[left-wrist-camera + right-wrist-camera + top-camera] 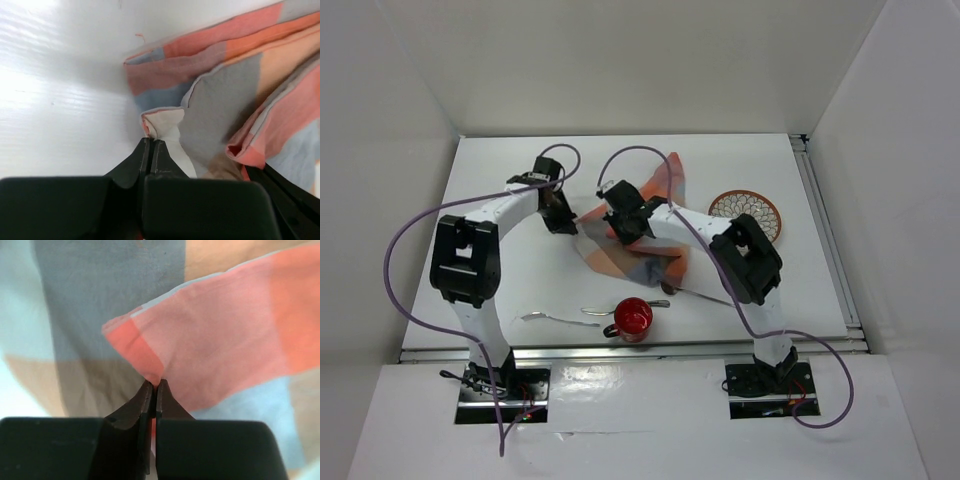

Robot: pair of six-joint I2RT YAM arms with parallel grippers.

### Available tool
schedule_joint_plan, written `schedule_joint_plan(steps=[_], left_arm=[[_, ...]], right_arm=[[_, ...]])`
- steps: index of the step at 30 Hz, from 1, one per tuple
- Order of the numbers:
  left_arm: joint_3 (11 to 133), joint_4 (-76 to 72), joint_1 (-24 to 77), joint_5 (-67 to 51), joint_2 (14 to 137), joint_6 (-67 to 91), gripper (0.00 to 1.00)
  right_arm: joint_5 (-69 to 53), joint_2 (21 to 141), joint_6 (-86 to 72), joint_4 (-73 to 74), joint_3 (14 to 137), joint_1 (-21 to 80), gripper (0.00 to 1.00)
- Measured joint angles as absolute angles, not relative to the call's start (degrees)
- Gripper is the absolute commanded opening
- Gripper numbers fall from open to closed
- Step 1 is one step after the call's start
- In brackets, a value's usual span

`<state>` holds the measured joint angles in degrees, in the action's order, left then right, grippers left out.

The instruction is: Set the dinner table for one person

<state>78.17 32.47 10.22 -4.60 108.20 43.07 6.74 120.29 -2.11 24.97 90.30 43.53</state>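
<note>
White walls box in the table [750, 165], with the checked cloth [632, 262] bunched mid-surface; left pincer [151, 142] pinches its pale corner, right pincer [154, 385] pinches an orange fold. Step looks like spreading the cloth; next move likely needs the grips drawn apart evenly.

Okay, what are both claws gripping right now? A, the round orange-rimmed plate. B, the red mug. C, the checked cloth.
C: each wrist view shows its claw, the left claw and the right claw, shut on a fold of the checked cloth, while the red mug stands untouched near the front edge.
</note>
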Motion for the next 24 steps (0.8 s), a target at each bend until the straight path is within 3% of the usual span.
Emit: schedule_joint_plan(steps=[8,12,14,15,18,22,24], left_arm=[[94.43,38.35,7.29,-4.54,107.07,40.53,0.0],[108.77,40.45,6.79,-4.51,113.23,40.32,0.0],[117.23,40.93,6.79,-4.56,119.57,40.25,0.24],[121.19,41.54,6.79,-4.56,123.15,39.77,0.65],[132.9,45.82,6.79,-4.6,134.17,38.74,0.98],[129.19,48.73,6.61,-4.29,135.5,37.87,1.0],[121.67,48.73,6.52,-3.79,131.11,37.5,0.86]], right_arm=[[5.76,105.71,-4.05,25.19,90.87,37.74,0.0],[4.14,99.92,-6.81,24.56,89.8,32.58,0.0],[3.53,98.13,-9.13,24.1,87.55,29.91,0.0],[2.94,97.69,-10.44,23.94,86.15,28.42,0.0],[0.93,97.82,-14.76,23.92,81.93,24.84,0.0],[-0.21,97.91,-19.42,24.53,76.99,21.8,0.0],[-1.19,97.84,-21.19,24.03,75.22,21.32,0.0]])
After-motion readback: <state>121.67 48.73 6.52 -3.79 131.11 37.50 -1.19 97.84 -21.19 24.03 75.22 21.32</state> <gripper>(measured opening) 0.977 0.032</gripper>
